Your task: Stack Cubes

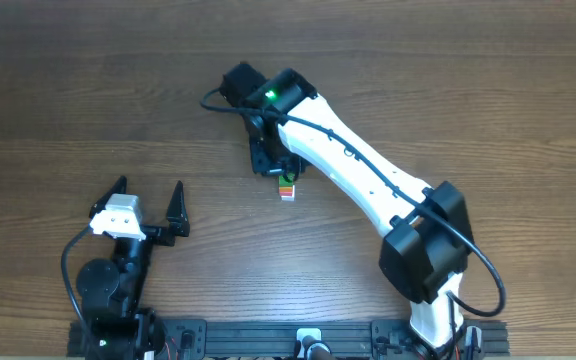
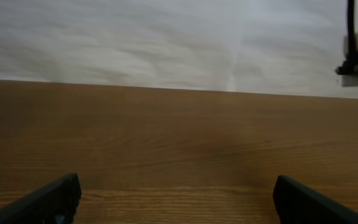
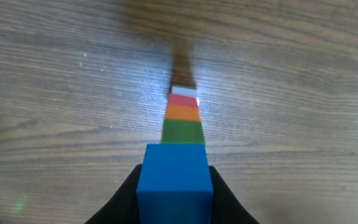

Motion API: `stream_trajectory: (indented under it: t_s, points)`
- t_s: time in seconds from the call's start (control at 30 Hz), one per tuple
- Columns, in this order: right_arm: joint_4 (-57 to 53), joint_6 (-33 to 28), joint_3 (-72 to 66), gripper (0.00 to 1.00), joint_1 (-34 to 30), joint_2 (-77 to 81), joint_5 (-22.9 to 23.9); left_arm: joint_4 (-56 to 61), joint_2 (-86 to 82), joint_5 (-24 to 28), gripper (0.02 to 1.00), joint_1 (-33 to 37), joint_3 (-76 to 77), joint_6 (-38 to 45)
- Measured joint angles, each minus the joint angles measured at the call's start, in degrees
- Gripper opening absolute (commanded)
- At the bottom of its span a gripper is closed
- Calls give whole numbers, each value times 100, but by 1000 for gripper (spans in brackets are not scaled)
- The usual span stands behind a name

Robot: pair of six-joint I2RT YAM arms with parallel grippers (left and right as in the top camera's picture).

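A stack of cubes [image 1: 287, 187] stands near the middle of the wooden table. In the right wrist view it runs from a white cube [image 3: 183, 91] at the base through a red cube [image 3: 182, 100], an orange cube [image 3: 183, 112] and a green cube [image 3: 182, 132] to a blue cube [image 3: 174, 171] on top. My right gripper [image 3: 174, 190] is shut on the blue cube, one dark finger against each side. From above, the right gripper [image 1: 280, 165] covers the stack's top. My left gripper [image 1: 150, 187] rests open at the near left, well apart from the stack; its fingers [image 2: 48, 199] hold nothing.
Bare wooden table [image 1: 488, 110] lies all around the stack. The right arm's white link [image 1: 353, 160] slants from the near right to the centre. A pale wall [image 2: 166, 37] rises beyond the table's far edge in the left wrist view.
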Motion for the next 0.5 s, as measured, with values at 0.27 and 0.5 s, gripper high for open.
stream_trajectory:
  t_s: [0.27,0.5]
  points:
    - [168,179,-275,12,0,-236,-39,0,0,0,998,0,0,0]
    - [238,219,-374,7,0,-236,-122,0,0,0,998,0,0,0]
